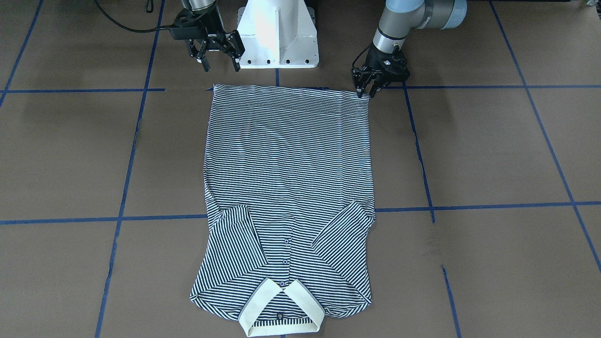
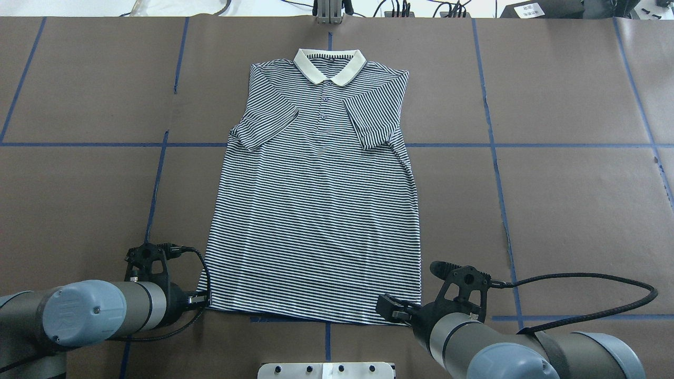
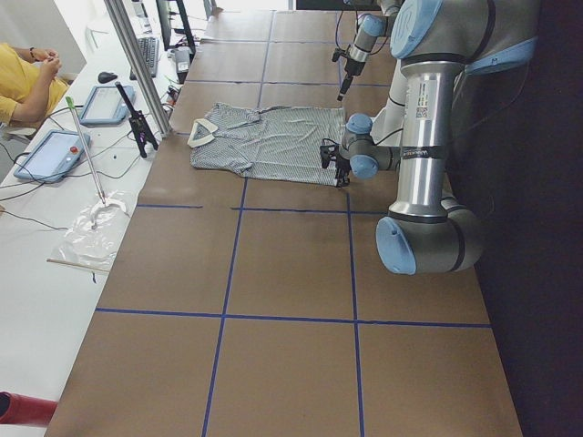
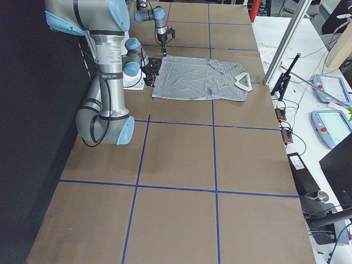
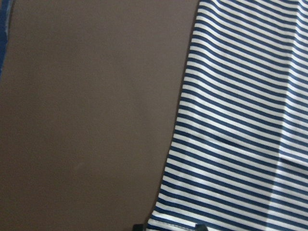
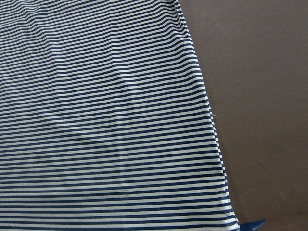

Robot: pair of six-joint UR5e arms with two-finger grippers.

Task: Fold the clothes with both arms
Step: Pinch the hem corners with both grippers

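The striped polo shirt [image 1: 286,164] lies flat and face up on the brown table, both sleeves folded in over the chest. Its cream collar [image 2: 329,66] is at the far end and its hem is toward the robot. My left gripper [image 1: 365,92] is low at one hem corner, partly open. In the left wrist view the shirt [image 5: 240,120] runs down to the fingertips. My right gripper [image 1: 220,63] is open and hovers just above and behind the other hem corner. In the right wrist view the shirt [image 6: 96,120] shows but no fingers.
The white pedestal base [image 1: 278,33] stands just behind the hem. Blue tape lines [image 2: 495,147] cross the brown table [image 2: 579,210]. A metal post [image 2: 329,10] stands beyond the collar. An operator [image 3: 23,82] sits at a side bench with tablets [image 3: 50,150].
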